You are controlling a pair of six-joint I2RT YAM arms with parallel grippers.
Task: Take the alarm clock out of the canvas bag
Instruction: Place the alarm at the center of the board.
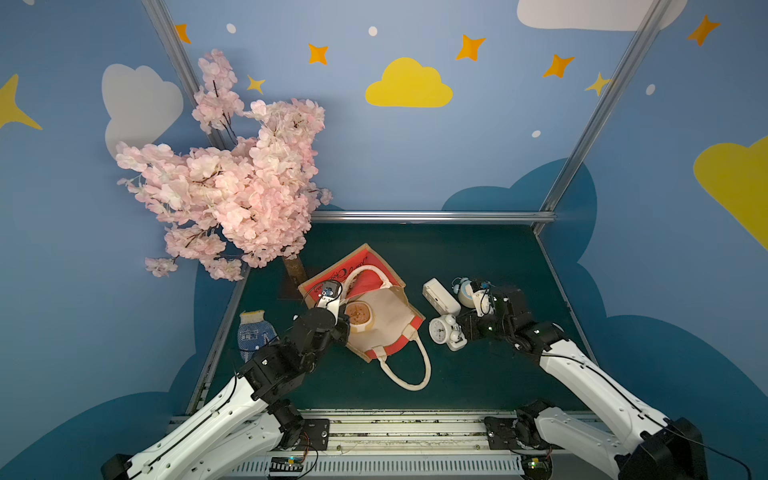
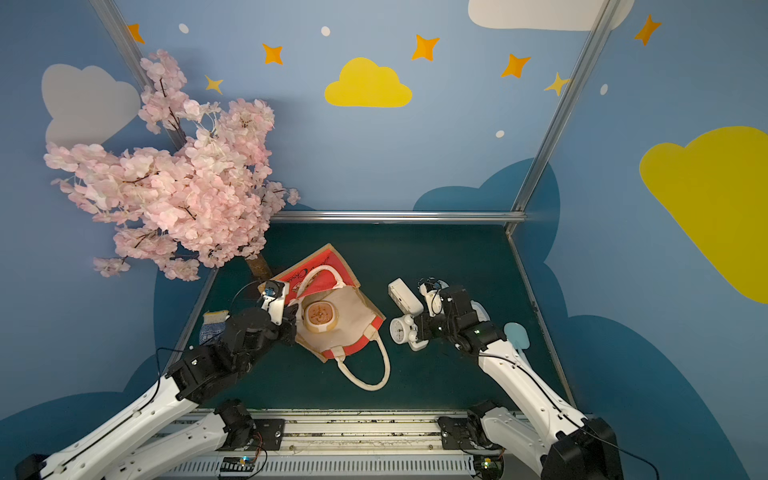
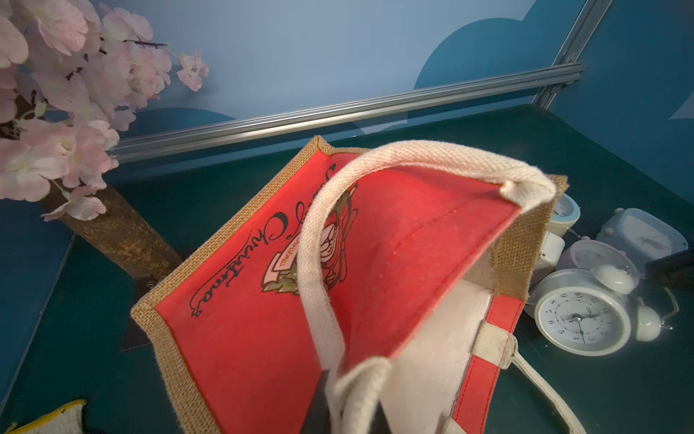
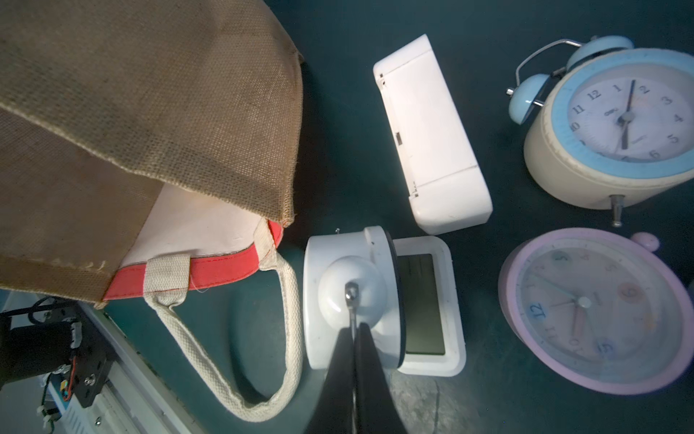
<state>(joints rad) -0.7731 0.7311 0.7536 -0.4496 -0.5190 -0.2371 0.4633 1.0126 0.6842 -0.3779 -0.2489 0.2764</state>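
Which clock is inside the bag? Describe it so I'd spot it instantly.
Find the red canvas bag lying open mid-table. In its cream lining sits an alarm clock. Unlike the white twin-bell clock beside the bag, its face is orange-brown.

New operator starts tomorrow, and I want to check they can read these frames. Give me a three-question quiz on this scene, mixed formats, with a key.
1. True or false: the canvas bag is empty.
2. The right pincer is shut on: A) the bag's rim; B) the wire handle of the white twin-bell clock; C) nothing.
3. Which pincer grips the bag's cream handle?

Key:
1. False. An orange-brown clock lies inside.
2. B.
3. The left pincer.
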